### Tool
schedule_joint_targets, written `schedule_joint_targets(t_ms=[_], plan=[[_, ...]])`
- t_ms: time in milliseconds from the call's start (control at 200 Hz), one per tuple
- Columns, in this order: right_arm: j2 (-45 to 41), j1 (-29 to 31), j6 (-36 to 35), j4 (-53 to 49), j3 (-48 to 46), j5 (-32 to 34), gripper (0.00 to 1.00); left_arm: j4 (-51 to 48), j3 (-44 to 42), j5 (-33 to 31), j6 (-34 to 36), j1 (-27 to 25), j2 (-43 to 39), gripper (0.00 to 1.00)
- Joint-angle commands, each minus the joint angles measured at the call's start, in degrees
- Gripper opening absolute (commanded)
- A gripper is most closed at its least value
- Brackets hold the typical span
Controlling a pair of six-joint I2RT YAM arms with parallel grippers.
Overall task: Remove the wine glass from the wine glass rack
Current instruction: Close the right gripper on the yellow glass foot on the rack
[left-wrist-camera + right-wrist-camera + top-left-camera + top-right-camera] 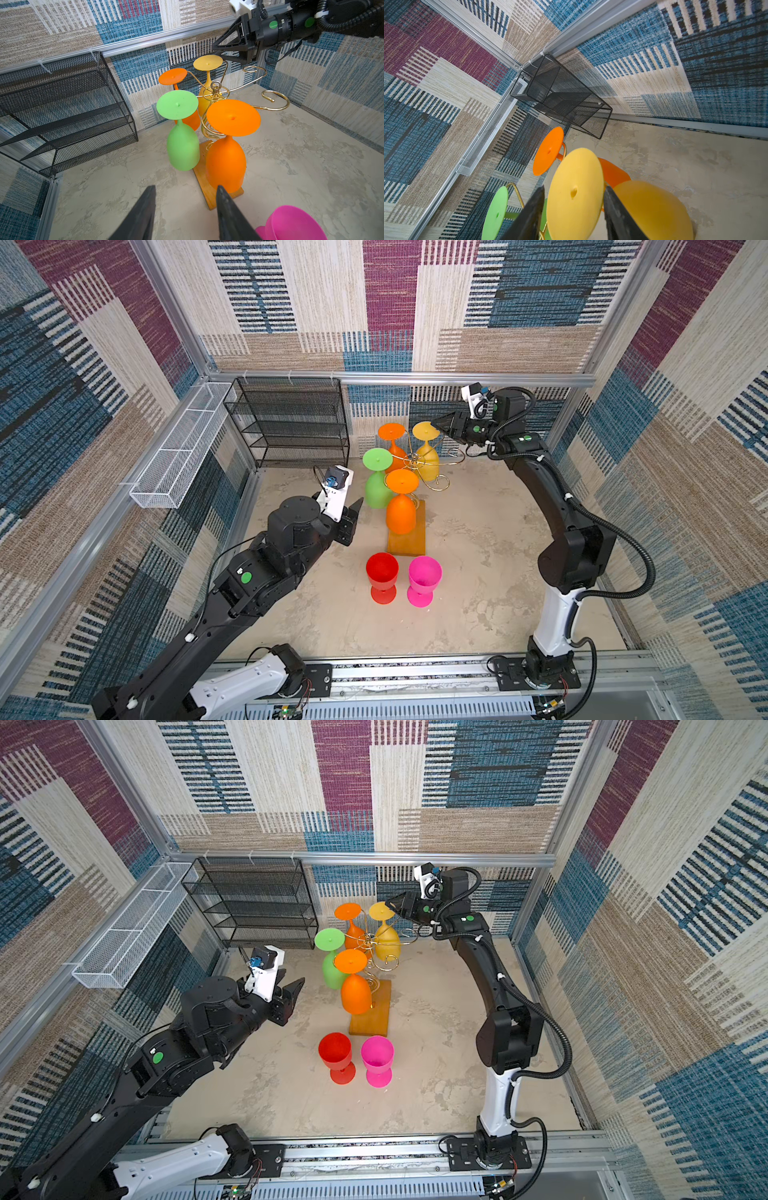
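Holds right hand point(435, 422) open, empty, beside yellow glass point(428, 458) foot on rack point(415, 547); left hand point(186, 187) open, empty, near front orange glass point(401, 514).

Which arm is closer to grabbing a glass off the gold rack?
Right, probably. The right gripper, open, sits beside the foot of the yellow glass on the wine glass rack; the left gripper, also open, hangs farther off.

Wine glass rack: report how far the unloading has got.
Done: red glass and pink glass stand on the table. In hand: the open right gripper is at the yellow glass's foot; the left gripper is open, empty. Left: the yellow glass, green glass and two orange glasses hang on the rack.
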Motion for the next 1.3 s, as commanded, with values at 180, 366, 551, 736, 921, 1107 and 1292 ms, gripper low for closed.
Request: schedule_joint_targets(t_ms=[180,366,551,736,921,1107,1292], plan=[[0.9,0.5,-0.1,-2.1,0.9,-2.2,0.40,1.8,0.0,1.1,-2.5,0.2,0.4,0.49],[1.3,0.6,-0.2,-2.6,0.9,-2.7,0.37,1.8,0.2,1.2,-2.4,0.4,0.5,0.49],[1.4,0.8,-0.6,-3.1,0.9,-2.3,0.34,1.8,0.2,1.3,-2.4,0.6,0.6,0.49],[1.5,0.8,-0.9,-3.7,0.7,-2.2,0.28,1.8,0.1,1.4,-2.4,0.7,0.5,0.49],[0.8,0.8,-0.1,-3.0,-0.1,-1.8,0.18,1.9,-0.5,1.6,-2.6,1.0,0.5,0.49],[-0.1,0.8,1.6,-1.4,-0.9,-3.4,0.13,2.0,-0.9,1.6,-2.9,1.0,0.0,0.49],[-1.8,0.3,4.9,2.0,-2.6,-6.0,0.07,2.0,-1.3,1.7,-3.1,1.2,-0.3,0.49]])
